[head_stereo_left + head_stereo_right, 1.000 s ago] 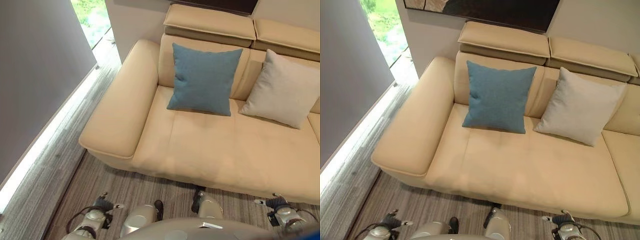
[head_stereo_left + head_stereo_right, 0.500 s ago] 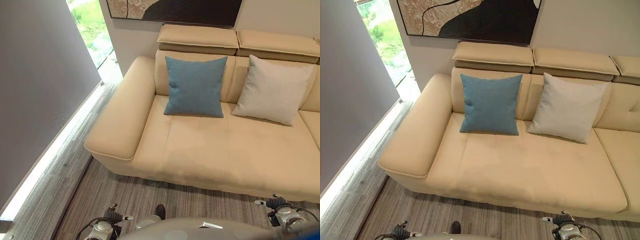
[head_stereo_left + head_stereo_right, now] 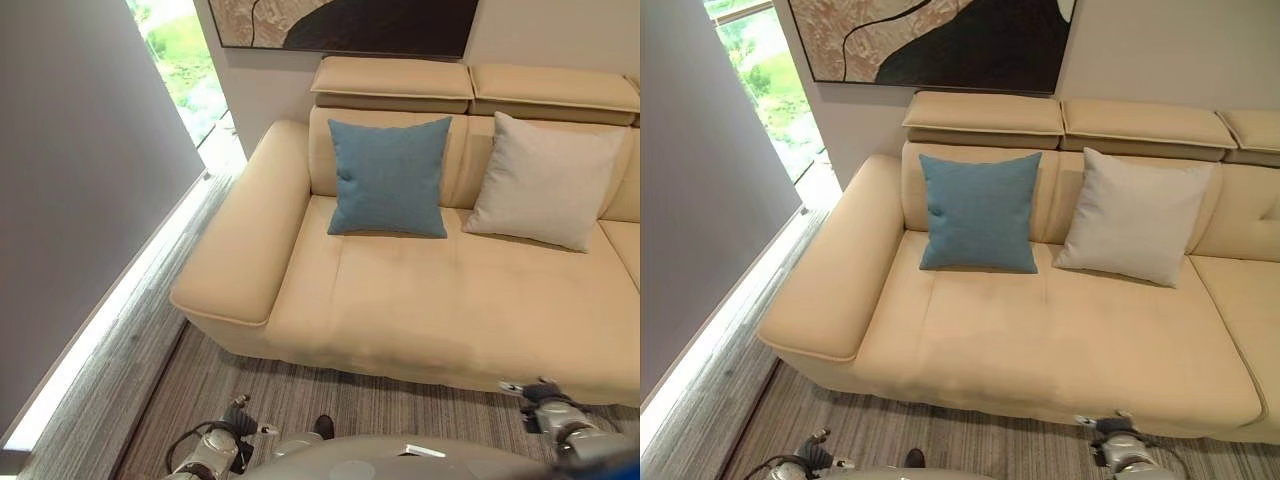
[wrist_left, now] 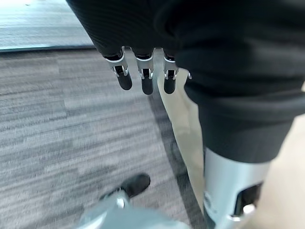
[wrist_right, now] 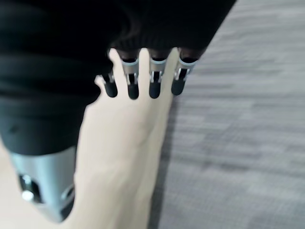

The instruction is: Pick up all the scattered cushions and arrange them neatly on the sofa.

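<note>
A blue cushion (image 3: 388,178) leans upright against the back of the cream sofa (image 3: 420,300), near its left arm. To its right a light beige cushion (image 3: 546,180) leans against the back too, slightly tilted. Both hands hang low in front of the sofa and hold nothing. My left hand (image 3: 240,418) shows at the bottom left over the floor; its fingers (image 4: 143,78) are straight and relaxed. My right hand (image 3: 535,396) shows at the bottom right by the sofa's front edge, fingers (image 5: 153,81) straight, over the sofa's base and the floor.
Grey striped carpet (image 3: 260,380) runs in front of the sofa. A grey wall (image 3: 70,200) with a lit strip at its foot stands on the left, a window (image 3: 185,55) beyond it. A dark and beige picture (image 3: 340,20) hangs above the sofa.
The camera has tilted up and pulled back, so the sofa sits lower and the picture shows. My right hand has stayed near the sofa's front edge. The cushions have not moved.
</note>
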Motion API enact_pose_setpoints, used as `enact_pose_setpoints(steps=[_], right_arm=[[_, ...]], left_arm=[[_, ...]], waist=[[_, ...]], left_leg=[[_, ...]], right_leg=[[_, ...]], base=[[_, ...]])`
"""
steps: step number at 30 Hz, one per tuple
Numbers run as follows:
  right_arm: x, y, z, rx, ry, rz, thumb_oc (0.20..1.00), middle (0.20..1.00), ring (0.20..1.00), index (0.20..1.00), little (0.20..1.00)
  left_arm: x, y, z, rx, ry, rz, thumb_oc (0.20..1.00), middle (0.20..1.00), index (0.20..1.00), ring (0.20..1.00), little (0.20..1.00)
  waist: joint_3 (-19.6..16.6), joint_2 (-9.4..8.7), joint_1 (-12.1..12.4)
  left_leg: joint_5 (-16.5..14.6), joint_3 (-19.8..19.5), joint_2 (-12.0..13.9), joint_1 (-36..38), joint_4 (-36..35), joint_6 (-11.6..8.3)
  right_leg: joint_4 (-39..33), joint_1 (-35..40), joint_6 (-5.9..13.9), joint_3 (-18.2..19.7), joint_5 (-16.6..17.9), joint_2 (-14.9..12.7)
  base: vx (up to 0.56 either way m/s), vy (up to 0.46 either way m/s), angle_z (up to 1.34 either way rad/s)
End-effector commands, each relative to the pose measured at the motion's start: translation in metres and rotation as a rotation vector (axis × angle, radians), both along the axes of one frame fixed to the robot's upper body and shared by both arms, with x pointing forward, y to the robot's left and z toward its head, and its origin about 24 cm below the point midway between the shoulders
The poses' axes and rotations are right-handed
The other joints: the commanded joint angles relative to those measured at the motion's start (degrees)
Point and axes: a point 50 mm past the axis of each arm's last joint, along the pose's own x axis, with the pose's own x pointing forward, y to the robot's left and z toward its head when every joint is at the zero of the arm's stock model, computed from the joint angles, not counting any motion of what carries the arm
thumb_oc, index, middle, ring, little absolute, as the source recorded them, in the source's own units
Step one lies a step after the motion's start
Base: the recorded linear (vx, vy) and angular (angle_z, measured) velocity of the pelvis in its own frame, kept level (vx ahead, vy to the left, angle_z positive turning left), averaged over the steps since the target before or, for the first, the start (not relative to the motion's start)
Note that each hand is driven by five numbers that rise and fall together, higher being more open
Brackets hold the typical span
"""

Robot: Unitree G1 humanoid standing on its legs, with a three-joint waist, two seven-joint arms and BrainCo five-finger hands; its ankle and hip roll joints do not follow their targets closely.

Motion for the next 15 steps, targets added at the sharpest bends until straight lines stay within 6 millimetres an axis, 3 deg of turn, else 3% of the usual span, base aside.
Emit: enact_pose_setpoints(steps=[1, 3, 9, 15], right_arm=[[-0.016, -0.006, -0.003, -0.008, 0.031, -0.096, 1.0, 1.0, 1.0, 1.0, 1.0], [-0.02, -0.006, -0.004, 0.005, 0.006, -0.162, 1.0, 1.0, 1.0, 1.0, 1.0], [-0.036, 0.008, -0.012, 0.019, 0.062, -0.14, 1.0, 1.0, 1.0, 1.0, 1.0], [-0.04, 0.008, -0.013, 0.004, 0.086, -0.108, 1.0, 1.0, 1.0, 1.0, 1.0]], left_arm=[[0.015, -0.001, 0.001, 0.027, -0.013, -0.01, 1.0, 1.0, 1.0, 1.0, 1.0], [0.02, -0.003, 0.002, 0.027, -0.027, -0.009, 1.0, 1.0, 1.0, 1.0, 1.0], [0.042, -0.023, 0.006, -0.003, -0.102, -0.058, 1.0, 1.0, 1.0, 1.0, 1.0], [0.038, -0.024, 0.005, -0.005, -0.092, -0.047, 1.0, 1.0, 1.0, 1.0, 1.0]], waist=[[-1.3, -0.95, -0.42], [-1.22, -0.78, -1.24], [-1.11, 0.33, -3.21], [-1.04, 0.45, -3.68]], left_leg=[[-8.45, -2.44, -0.23, 3.82, 0.34, -2.9], [-8.5, -2.15, -0.3, 3.95, 0.34, -2.78], [-8.98, -0.88, -0.56, 4.74, 0.34, -2.21], [-9.05, -0.18, -0.56, 4.74, 0.34, -2.02]], right_leg=[[0.08, -4.15, 6.32, 2.24, 5.17, -3.36], [0.08, -4.09, 6.32, 2.7, 5.17, -3.39], [0.08, -4.15, 6.55, 3.87, 5.73, -3.82], [0.08, -4.52, 6.68, 4.54, 6.08, -4.02]], base=[[-0.02, 0.005, -0.13], [-0.01, 0.002, -0.2], [0.0, 0.012, -0.19], [0.01, 0.02, -0.14]])
